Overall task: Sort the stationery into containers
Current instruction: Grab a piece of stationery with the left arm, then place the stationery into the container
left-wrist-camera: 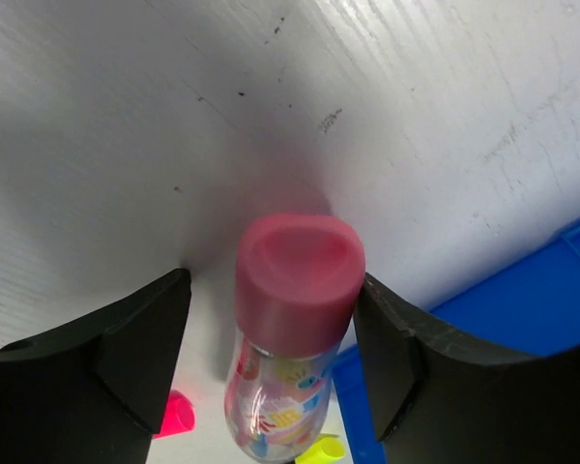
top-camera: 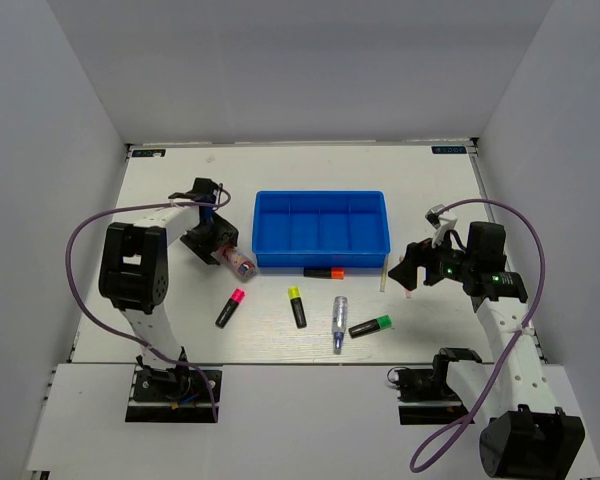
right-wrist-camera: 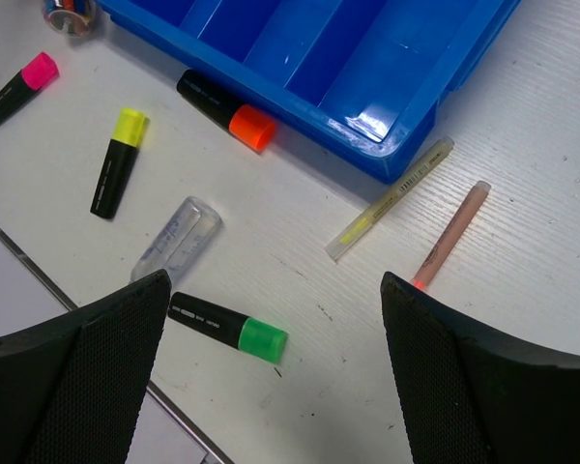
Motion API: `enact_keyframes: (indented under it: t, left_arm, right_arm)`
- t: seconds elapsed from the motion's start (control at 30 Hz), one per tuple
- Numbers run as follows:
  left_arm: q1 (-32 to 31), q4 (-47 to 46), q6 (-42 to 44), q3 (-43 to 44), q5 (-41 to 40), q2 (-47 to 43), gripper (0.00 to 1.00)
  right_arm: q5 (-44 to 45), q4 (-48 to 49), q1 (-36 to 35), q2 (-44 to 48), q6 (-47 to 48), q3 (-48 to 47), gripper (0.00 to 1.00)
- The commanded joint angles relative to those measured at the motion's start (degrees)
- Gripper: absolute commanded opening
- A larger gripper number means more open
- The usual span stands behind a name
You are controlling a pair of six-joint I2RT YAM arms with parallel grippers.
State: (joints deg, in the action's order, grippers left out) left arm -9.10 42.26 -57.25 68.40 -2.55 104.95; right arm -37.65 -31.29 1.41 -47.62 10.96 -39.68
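While the left fingers [left-wrist-camera: 140, 348] sit either side of the glue stick [left-wrist-camera: 298, 275], they're open rather than clamped on it. One finger is right up against the pink cap, and there's a visible gap on the other side. The stick is tilted with its cap toward the wrist camera, just off the near-left corner of the blue tray [top-camera: 320, 197]. Can't tell if its base is actually resting on the bench [top-camera: 420, 190].

The right fingers [right-wrist-camera: 87, 358] are spread wide with nothing between them, hanging over the bench near the tray's right end.

Everything else is lying loose on the bench:
- The orange highlighter [top-camera: 323, 271] runs along the tray's near wall, touching it or just beside it.
- The pink highlighter [top-camera: 230, 307], yellow highlighter [top-camera: 297, 306], clear pen [top-camera: 339, 322] and green highlighter [top-camera: 371, 325] are strung out in a rough row nearer the arms, all apart from each other.
- The pale-yellow stick [right-wrist-camera: 391, 198] and the pink stick [right-wrist-camera: 451, 235] lie side by side without touching, just off the tray's near-right corner.
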Motion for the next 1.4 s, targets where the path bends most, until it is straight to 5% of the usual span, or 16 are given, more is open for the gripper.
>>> enact_keyframes:
  t: [0.0,0.3,0.4,0.53,1.0,1.37]
  left_arm:
    - [0.49,-0.69,0.65,2.09,0.17,0.69,0.76]
    - [0.75,1.95,1.79,4.99,0.79,3.95,0.54]
    - [0.84,1.51,2.15,3.77,1.05,3.86,0.39]
    - [2.24,1.94,3.11,3.32,2.46,2.38,0.0]
    - [2.07,8.8,17.96,13.6,-0.44,-15.2,0.0]
    - [-9.26,5.99,23.41,27.3,-2.55,-9.6,0.0]
  right_arm:
    - [0.03,-0.18,-0.18,0.07,0.64,-2.42,0.9]
    - [0.74,-0.09,-0.27,0.42,0.46,-2.42,0.9]
    - [1.0,-0.09,-0.27,0.77,0.64,-2.24,0.9]
    - [0.91,0.09,-0.18,0.95,0.55,-2.07,0.9]
    - [0.3,0.96,-0.18,0.42,0.11,-1.36,0.9]
    - [0.21,1.49,-0.27,-0.72,0.2,-0.92,0.9]
